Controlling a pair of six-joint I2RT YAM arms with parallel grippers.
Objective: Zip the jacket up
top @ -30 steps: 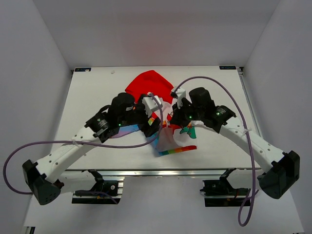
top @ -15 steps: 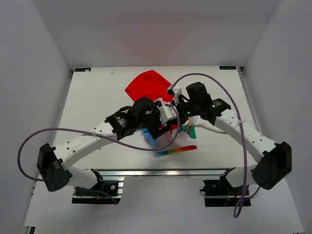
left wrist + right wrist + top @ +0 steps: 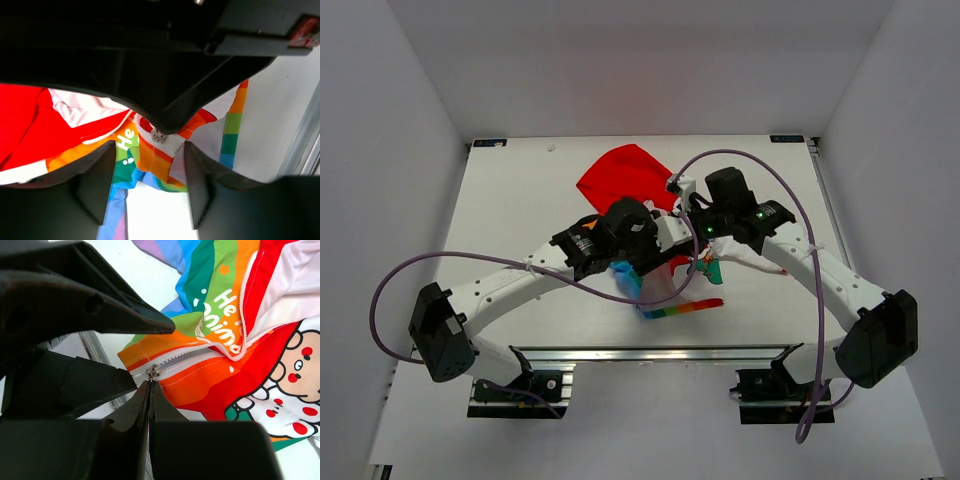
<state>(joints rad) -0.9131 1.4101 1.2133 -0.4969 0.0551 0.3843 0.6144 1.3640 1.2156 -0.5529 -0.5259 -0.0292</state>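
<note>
Jacket (image 3: 620, 175) at the middle of the table (image 3: 520, 200), barely started: my right gripper (image 3: 150, 390) pinches the zipper pull (image 3: 152, 372) at the hem (image 3: 150, 165), my left gripper (image 3: 146, 180) stands open astride it, so nearly all the zipping remains.

Top camera looks down over the table (image 3: 520, 180); both wrist cameras closely share the jacket (image 3: 220, 355).

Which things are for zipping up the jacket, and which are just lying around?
For the job: jacket; zipper pull; right gripper, pinching the pull; left gripper, open.
Just there: table; purple cables.
</note>
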